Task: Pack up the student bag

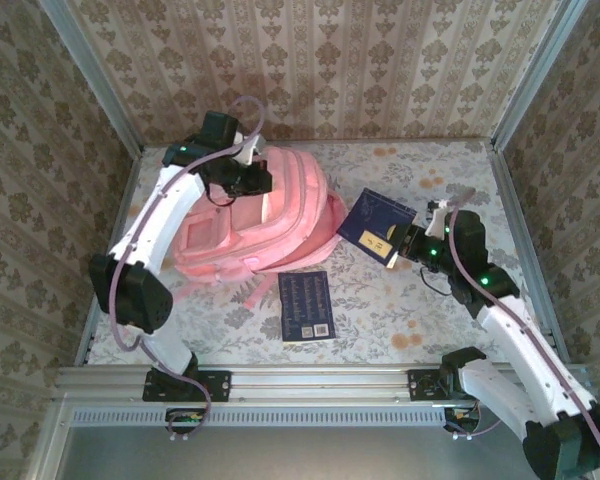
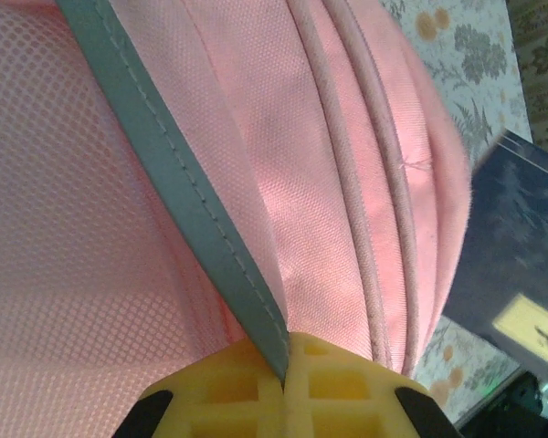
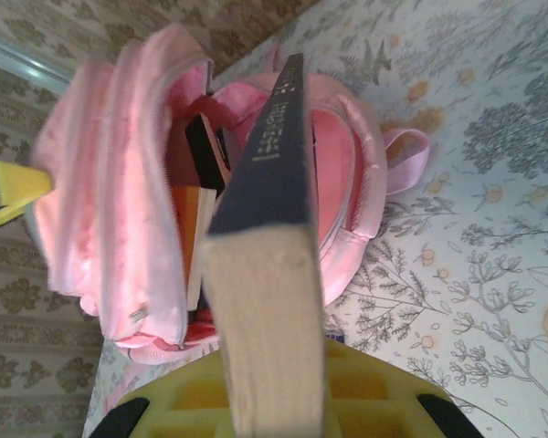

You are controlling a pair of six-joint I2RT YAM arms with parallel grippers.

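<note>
Where its mouth gapes, the soft pink student bag sags.

Warm, fairly bright, even light from above. Faint soft shadows on table. Top view slightly soft; pink of student bag washed out. Left wrist view: weave crisp, blue book blurred. Right wrist view: near page edges out of focus.

Pink student bag lies flat at left — top unzipped, open.
</note>
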